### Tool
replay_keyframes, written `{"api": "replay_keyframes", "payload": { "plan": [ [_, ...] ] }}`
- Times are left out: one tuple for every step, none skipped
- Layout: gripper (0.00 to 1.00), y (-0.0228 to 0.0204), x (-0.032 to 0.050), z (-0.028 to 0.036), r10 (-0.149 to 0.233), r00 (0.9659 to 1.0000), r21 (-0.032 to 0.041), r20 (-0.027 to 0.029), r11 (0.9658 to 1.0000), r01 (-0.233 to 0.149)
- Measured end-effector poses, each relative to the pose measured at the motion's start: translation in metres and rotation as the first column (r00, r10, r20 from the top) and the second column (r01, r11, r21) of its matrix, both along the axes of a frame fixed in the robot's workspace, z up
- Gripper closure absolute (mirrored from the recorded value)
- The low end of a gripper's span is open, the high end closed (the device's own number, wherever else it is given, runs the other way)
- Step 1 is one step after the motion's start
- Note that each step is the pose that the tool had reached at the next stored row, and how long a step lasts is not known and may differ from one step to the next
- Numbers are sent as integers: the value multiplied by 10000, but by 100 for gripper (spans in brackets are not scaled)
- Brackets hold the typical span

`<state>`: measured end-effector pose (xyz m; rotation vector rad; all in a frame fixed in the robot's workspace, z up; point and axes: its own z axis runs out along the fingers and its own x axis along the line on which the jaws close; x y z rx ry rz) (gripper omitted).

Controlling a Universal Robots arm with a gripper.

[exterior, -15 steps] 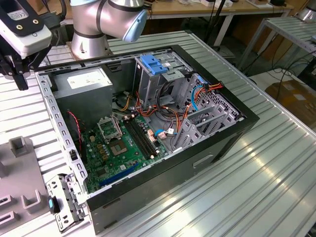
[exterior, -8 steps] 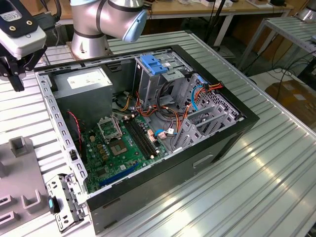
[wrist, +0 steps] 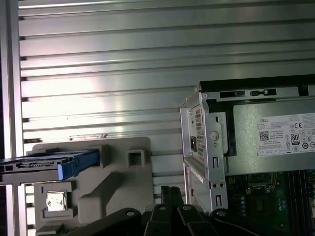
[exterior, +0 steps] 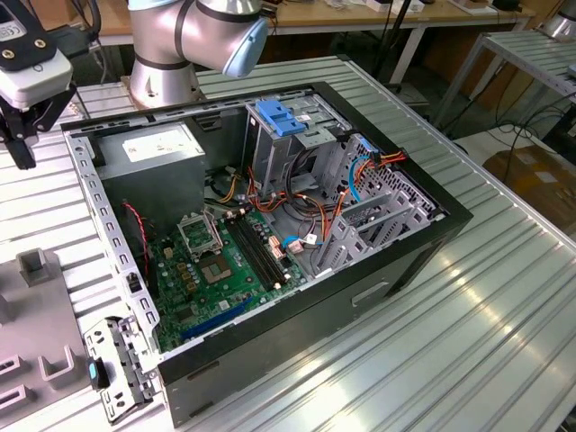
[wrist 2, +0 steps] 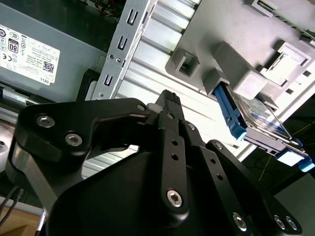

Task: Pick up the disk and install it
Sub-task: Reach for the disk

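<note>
The disk (wrist 2: 258, 120) stands slotted in a grey holder (wrist 2: 236, 29) on the ribbed table (wrist: 123, 73) beside the open case (exterior: 360, 297), well apart from the gripper (wrist 2: 170, 97), whose jaws are together and empty over the table between holder and case.

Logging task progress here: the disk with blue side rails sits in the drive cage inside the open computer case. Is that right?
Not the cage. The disk with blue side rails sits in the grey holder on the table, outside the open computer case; both wrist views show it.
</note>
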<state>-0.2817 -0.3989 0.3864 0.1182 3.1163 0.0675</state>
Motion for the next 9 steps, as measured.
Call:
{"api": "replay_keyframes", "payload": {
  "plan": [
    [89,0,-5,-1,0,10000,0,0,10000,0],
    [89,0,-15,-2,0,10000,0,-1,10000,0],
    [89,0,-21,-3,0,10000,0,0,10000,0],
    [89,0,-27,-4,0,10000,0,0,10000,0],
    [89,0,-39,-6,0,10000,0,-1,10000,0],
    [89,0,-48,-7,-1,10000,0,-2,10000,1],
    [89,0,-54,-8,-1,10000,0,-2,10000,1],
    [89,0,-64,-10,-1,10000,0,-1,10000,1],
    [89,0,-75,-11,0,10000,-1,-4,10000,0]
  ]
}}
